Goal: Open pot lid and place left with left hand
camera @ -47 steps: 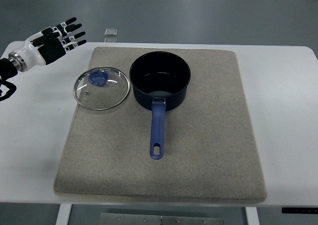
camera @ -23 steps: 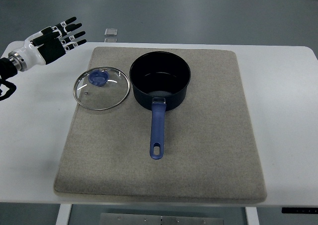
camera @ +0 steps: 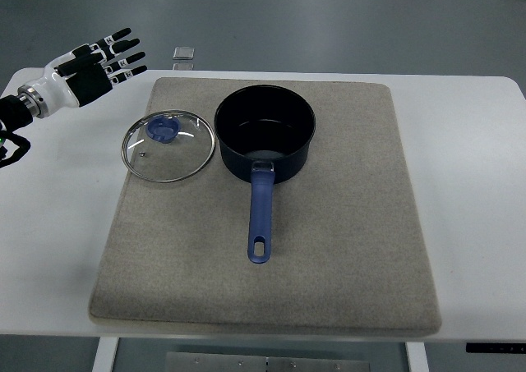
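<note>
So here's where we're sitting: the glass lid (camera: pixel 168 145) is lying flat on the grey mat (camera: pixel 345 249), left of centre in the frame, just beside the left wall of the dark pot (camera: pixel 265 131), close enough that their rims look like they're almost touching, though we can't tell for sure. The blue knob (camera: pixel 162 129) is facing up, a bit toward the upper left of the lid. The pot is sitting open in the upper middle with its blue handle (camera: pixel 260 216) pointing down toward the bottom of the frame. Our left hand (camera: pixel 85 66) is hovering in the upper left of the frame, over the edge of the white desk (camera: pixel 472 183), well apart from the lid, with its fingers (camera: pixel 123 57) spread apart and holding nothing. We're not seeing the right hand anywhere. Judging by how things lie, we're reckoning the job is basically done: lid off, parked to the left. So the step in hand looks like pulling clear, and doing that well means we're keeping the hand high and out toward the left edge, fingers staying loose so nothing is clipping the knob or nudging the lid against the pot. If anything's worth fussing over, it's that tight spot between lid and pot.
</note>
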You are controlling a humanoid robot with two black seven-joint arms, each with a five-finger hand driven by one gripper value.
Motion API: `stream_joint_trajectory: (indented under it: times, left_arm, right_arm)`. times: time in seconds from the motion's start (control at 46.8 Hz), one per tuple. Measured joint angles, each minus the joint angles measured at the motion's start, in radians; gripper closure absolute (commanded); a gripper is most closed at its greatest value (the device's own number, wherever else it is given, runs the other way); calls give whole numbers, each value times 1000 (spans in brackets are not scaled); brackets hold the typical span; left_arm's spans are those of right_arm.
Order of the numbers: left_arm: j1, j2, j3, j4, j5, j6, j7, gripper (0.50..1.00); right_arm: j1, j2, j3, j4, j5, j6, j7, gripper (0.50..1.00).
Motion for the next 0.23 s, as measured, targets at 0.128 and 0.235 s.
stream_joint_trajectory:
  times: [0.128,0.235]
  left_arm:
    - [-1,0,0,2,0,0,-1,508]
    - [-1,1,0,4,0,0,-1,506]
  right_arm:
    - [0,0,0,1,0,0,0,585]
    - [0,0,-3,1,0,-1,0,585]
